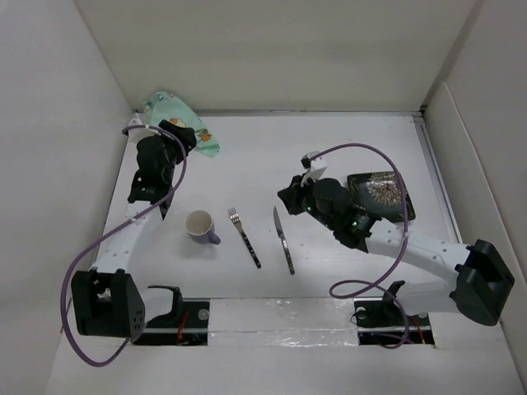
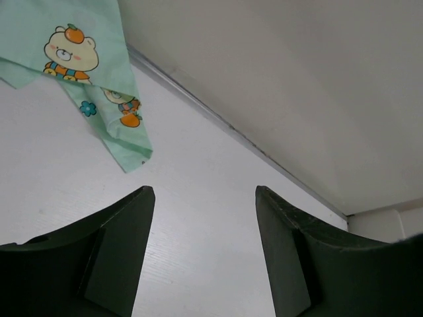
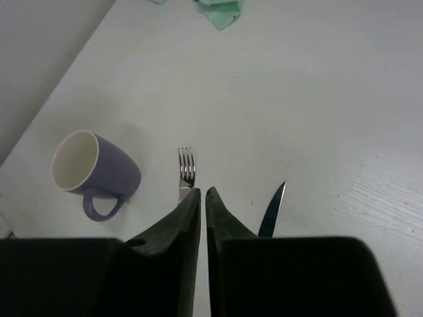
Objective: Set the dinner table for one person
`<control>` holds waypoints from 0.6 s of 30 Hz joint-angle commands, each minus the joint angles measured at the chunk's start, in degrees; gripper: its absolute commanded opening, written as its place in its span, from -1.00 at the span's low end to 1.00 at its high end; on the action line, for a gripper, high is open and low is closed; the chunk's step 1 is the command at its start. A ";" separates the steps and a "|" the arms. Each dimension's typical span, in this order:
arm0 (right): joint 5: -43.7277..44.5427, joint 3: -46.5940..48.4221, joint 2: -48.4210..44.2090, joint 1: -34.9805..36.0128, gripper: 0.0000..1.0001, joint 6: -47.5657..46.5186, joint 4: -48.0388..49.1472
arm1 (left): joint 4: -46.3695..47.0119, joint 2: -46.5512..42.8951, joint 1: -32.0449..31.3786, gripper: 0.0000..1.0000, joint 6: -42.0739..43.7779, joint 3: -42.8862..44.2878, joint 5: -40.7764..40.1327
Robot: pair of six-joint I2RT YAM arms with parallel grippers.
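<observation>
Evidently the bear-print cloth (image 1: 169, 107) comes next: on the white bench (image 1: 329, 148) beneath both arms, the left tool (image 2: 205, 191) gapes empty near it and needs lowering, the right tool (image 3: 203, 191) pinched shut, empty.

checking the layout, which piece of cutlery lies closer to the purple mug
The fork: it lies between the mug and the knife, tines pointing away from the arms.
</observation>
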 commanded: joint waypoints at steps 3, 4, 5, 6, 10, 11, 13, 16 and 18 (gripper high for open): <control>1.20 0.46 1.09 0.54 -1.00 0.16 3.63 | -0.58 5.19 0.27 0.17 2.35 5.96 -5.49; 0.85 0.54 1.18 0.54 -1.00 0.07 3.72 | -0.75 6.16 0.27 0.13 2.00 6.58 -6.64; 0.67 0.46 1.27 0.54 -1.00 0.16 3.72 | -0.93 7.13 0.27 0.08 1.38 7.80 -9.08; 0.67 0.28 1.53 0.54 -1.00 0.07 4.15 | -1.37 9.66 0.27 0.01 1.20 8.95 -10.59; 0.49 0.80 2.06 0.54 -1.00 0.07 3.55 | -5.49 18.63 0.27 -0.73 4.62 17.20 -14.38; 0.75 0.81 2.06 0.54 -1.00 -0.02 3.37 | -8.81 20.83 0.27 -0.86 6.02 19.57 -14.99; 1.89 0.46 2.06 0.54 -1.00 -0.28 3.72 | -14.00 27.86 0.27 -1.00 8.57 27.48 -15.17; 3.03 0.98 2.24 0.54 -1.00 -0.20 2.58 | -21.13 35.95 0.27 -0.96 13.49 35.83 -13.33; 4.53 1.07 2.15 0.54 -0.85 0.42 2.05 | -26.05 41.64 -0.42 -0.65 15.96 41.46 -10.96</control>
